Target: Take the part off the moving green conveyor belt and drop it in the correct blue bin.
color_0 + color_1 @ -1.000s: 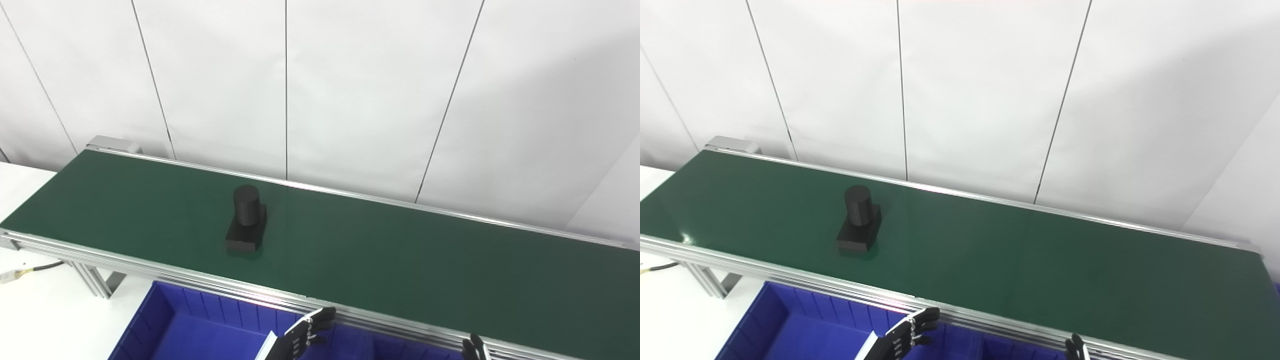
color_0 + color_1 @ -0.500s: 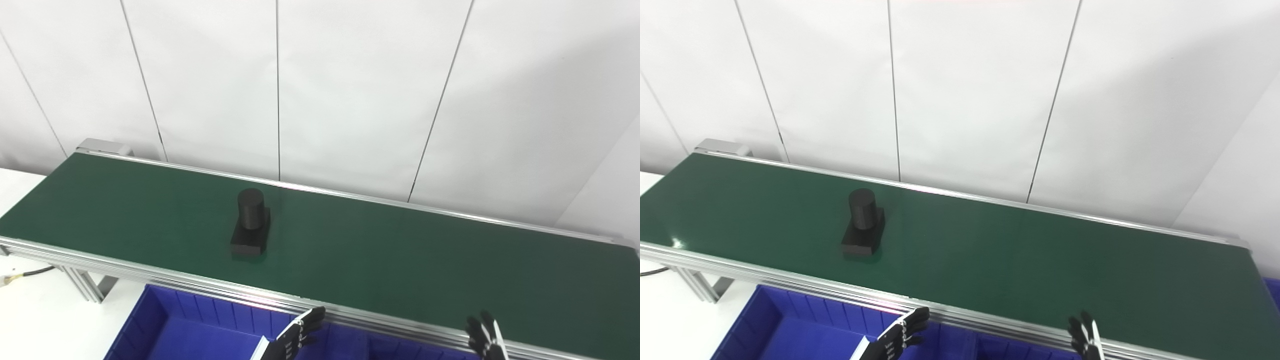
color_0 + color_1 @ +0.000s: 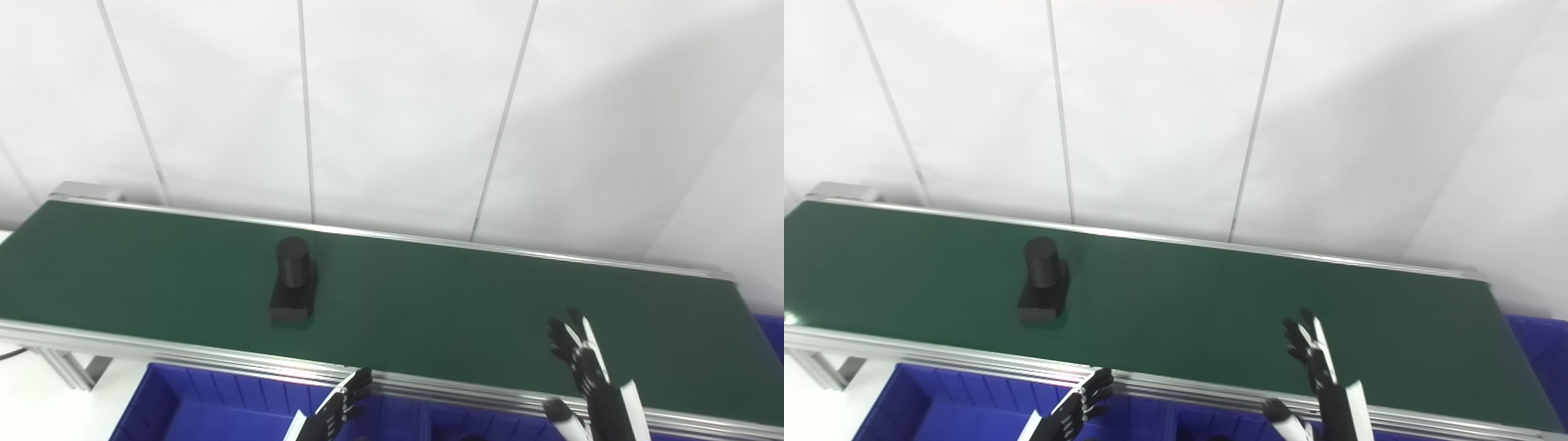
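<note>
A black part (image 3: 294,282), a short cylinder standing on a flat rectangular base, rests on the green conveyor belt (image 3: 429,306) left of its middle. My right hand (image 3: 579,361) is raised over the belt's near edge at the right, fingers spread, holding nothing, far to the right of the part. My left hand (image 3: 340,407) hangs low in front of the belt's rail, over the blue bin (image 3: 202,410), fingers apart and empty. A blue bin corner (image 3: 772,327) shows past the belt's right end.
Aluminium rails (image 3: 184,352) edge the belt on its near side. White wall panels (image 3: 392,110) stand right behind it. A white tabletop and a belt leg (image 3: 73,373) show at the lower left. A divider splits the near blue bin into compartments.
My right hand has risen from the picture's bottom edge to above the belt's near edge. The camera has swung to the right. The part has shifted a little along the belt.
</note>
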Robot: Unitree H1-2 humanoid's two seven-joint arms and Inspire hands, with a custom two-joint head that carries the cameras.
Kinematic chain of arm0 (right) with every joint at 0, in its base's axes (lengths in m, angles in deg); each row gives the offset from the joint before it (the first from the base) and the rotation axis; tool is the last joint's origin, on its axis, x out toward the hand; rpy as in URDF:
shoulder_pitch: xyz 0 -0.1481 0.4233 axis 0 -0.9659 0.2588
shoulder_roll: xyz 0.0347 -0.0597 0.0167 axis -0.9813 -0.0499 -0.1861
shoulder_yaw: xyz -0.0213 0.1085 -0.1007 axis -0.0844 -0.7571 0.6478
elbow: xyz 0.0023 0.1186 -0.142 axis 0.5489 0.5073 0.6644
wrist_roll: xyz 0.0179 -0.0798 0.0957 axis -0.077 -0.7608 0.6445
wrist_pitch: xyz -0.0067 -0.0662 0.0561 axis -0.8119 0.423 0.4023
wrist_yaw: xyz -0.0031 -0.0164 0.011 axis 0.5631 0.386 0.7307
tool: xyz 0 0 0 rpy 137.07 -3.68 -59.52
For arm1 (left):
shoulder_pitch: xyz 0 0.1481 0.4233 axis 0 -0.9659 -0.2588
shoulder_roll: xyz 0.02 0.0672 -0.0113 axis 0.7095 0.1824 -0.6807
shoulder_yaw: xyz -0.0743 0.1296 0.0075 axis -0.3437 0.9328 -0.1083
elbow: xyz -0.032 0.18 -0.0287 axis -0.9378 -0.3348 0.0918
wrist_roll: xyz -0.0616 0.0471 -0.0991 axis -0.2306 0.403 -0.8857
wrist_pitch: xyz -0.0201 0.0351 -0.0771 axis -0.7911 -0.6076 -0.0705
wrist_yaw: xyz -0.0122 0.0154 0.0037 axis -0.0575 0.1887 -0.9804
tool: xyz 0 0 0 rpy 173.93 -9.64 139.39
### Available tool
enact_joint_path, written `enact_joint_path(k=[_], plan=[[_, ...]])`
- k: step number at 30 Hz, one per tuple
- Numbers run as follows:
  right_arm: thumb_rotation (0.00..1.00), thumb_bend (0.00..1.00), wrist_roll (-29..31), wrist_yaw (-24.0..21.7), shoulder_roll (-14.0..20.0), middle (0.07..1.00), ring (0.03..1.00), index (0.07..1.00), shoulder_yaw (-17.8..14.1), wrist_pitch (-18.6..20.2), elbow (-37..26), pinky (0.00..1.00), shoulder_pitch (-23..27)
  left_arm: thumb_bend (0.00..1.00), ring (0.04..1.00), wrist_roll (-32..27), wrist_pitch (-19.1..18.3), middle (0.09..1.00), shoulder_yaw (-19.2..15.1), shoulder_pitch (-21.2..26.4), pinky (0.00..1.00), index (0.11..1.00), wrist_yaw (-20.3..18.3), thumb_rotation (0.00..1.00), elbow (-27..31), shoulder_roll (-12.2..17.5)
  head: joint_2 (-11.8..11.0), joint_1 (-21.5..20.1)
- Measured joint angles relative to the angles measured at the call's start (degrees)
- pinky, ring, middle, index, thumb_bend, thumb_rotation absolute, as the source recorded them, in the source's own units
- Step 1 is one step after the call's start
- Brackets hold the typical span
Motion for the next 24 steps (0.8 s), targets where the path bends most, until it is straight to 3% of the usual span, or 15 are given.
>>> enact_joint_path(k=[9, 16, 24], plan=[[0.80, 0.80, -4.33, -1.43, 0.25, 0.891, 0.908, 0.987, 0.60, 8.25, -0.85, 0.89, 7.05, 0.73, 0.885, -1.33, 0.03, 0.907, -0.67, 0.75, 0.84, 0.912, -0.38, 0.87, 0.05, 0.46, 1.58, -3.52], [0.80, 0.85, -7.54, -1.50, -2.02, 0.907, 0.900, 0.994, 3.45, 12.76, 4.23, 0.81, 13.85, 0.73, 0.898, -3.06, 0.03, 0.915, -0.71, 0.94, 0.86, 0.921, -2.21, 0.87, -0.02, 1.96, 1.76, -4.57], [0.75, 0.87, -11.20, -2.16, -2.49, 0.910, 0.875, 0.998, 5.96, 18.01, 8.23, 0.78, 20.16, 0.74, 0.896, -3.45, 0.03, 0.916, -0.60, 1.37, 0.83, 0.917, -3.43, 0.90, -0.02, 2.25, 2.38, -5.90]])
